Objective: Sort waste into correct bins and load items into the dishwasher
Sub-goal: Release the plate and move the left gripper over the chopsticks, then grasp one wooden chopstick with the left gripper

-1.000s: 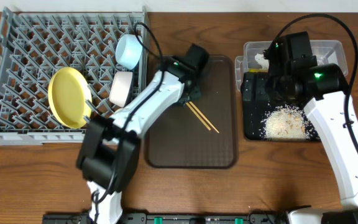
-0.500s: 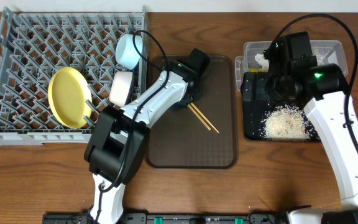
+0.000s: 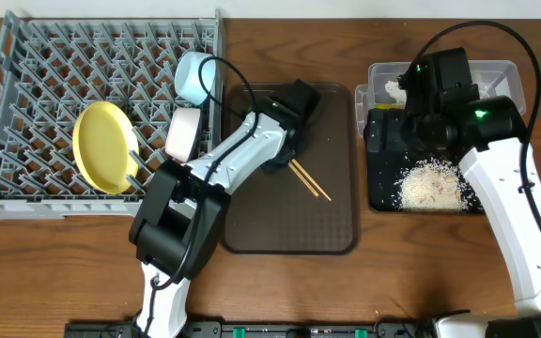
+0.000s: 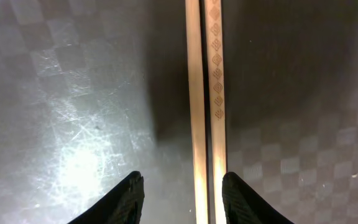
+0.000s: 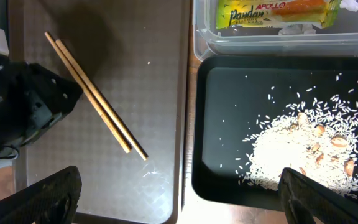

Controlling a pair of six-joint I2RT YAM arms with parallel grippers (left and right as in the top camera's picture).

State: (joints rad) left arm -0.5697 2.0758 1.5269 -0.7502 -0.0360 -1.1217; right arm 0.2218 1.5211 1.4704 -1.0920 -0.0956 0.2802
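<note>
Two chopsticks lie side by side on the brown serving tray, and we see our left gripper parted astride them, not yet clenched. Our right gripper gapes wide just right of that tray, holding nothing, over the rice in the black tray.

You get bright, even light from above in the overhead view; the grey plastic dish rack is sharp and the shadows there are soft. In the left wrist view a white glare patch spreads over the brown serving tray, and a dark shadow runs left of the thin wooden chopsticks. The left gripper shows only as black blurs at the bottom edge. In the right wrist view the loose white rice-like scraps look almost overexposed.
</note>
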